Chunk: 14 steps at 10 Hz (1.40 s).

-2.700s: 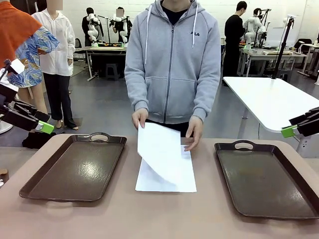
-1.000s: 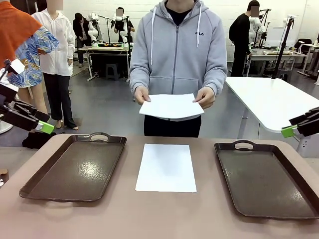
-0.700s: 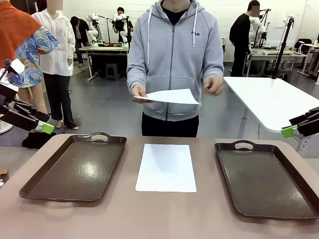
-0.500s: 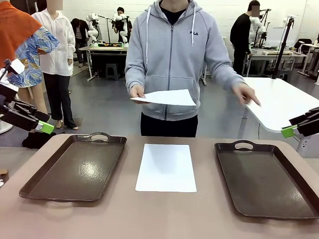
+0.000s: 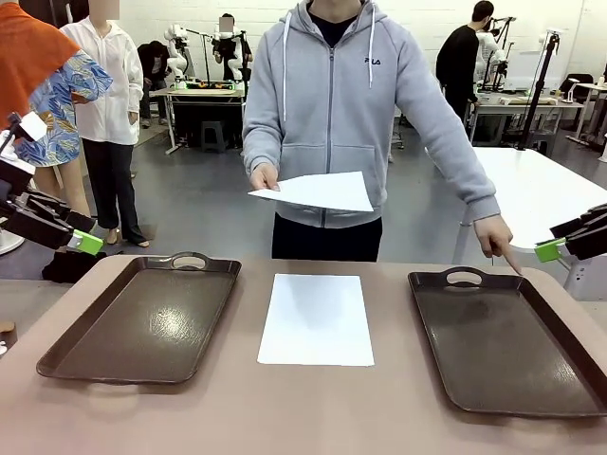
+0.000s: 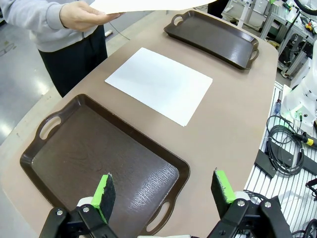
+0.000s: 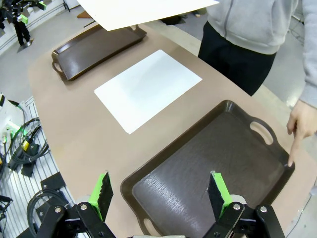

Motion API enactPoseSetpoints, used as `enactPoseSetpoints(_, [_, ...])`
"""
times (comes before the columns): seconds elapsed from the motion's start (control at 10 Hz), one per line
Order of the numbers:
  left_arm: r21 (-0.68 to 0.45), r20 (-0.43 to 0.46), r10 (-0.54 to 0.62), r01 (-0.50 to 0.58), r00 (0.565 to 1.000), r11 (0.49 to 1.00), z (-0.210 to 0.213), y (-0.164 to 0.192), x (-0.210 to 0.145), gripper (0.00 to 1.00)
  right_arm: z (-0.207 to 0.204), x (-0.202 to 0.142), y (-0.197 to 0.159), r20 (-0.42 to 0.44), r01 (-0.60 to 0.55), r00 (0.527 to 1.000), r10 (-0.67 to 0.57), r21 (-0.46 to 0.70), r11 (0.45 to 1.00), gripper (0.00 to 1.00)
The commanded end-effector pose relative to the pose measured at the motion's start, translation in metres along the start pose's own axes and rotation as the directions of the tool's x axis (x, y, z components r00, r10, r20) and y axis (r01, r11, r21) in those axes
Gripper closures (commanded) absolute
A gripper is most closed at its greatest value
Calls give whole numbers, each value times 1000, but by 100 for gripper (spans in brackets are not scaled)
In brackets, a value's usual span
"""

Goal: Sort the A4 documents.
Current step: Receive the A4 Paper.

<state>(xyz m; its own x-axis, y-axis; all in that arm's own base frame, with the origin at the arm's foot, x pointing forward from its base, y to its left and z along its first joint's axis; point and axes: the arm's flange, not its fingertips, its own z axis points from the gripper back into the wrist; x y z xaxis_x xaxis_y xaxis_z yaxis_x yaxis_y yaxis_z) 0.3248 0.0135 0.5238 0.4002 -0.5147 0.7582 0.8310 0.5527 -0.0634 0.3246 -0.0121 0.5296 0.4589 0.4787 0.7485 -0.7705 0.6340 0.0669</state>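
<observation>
We place everything by the flat sheet [image 5: 316, 319], which lies in the middle of the tabletop [image 5: 237, 408]. The left tray [image 5: 142, 318] lies to its left and the right tray [image 5: 507, 346] to its right, both apart from it.

Beyond it stands a person. 1 hand [image 5: 264, 176] pinches the held sheet [image 5: 318, 191] at a corner, roughly level in the air above the flat sheet's far edge. The person's other arm stretches out and down to the flat sheet's right. Its pointing hand [image 5: 497, 237] aims 1 finger down at the right tray's far corner; we cannot tell whether it touches the rim.

The left jaws hang raised, well left of the flat sheet, spread wide and empty. The right jaws hang raised, well right of it, equally wide, gripping nothing.
</observation>
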Motion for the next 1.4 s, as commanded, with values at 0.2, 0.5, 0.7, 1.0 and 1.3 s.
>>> enactPoseSetpoints(0.2, [-12, 10, -13, 13, 1000, 1000, 0, 3, -2, 0, -2, -1, -1, 10, 4, 1000, -4, 19, 1000, 0])
enactPoseSetpoints(0.5, [-12, 10, -13, 13, 1000, 1000, 0, 3, -2, 0, -2, -1, -1, 10, 4, 1000, -4, 19, 1000, 0])
enactPoseSetpoints(0.7, [-12, 10, -13, 13, 1000, 1000, 0, 3, -2, 0, -2, -1, -1, 10, 4, 1000, -4, 19, 1000, 0])
enactPoseSetpoints(1.0, [-12, 10, -13, 13, 1000, 1000, 0, 3, -2, 0, -2, -1, -1, 10, 4, 1000, -4, 19, 1000, 0])
enactPoseSetpoints(1.3, [-12, 10, -13, 13, 1000, 1000, 0, 3, -2, 0, -5, 3, 2, 1, 8, 1000, -8, 77, 997, 0])
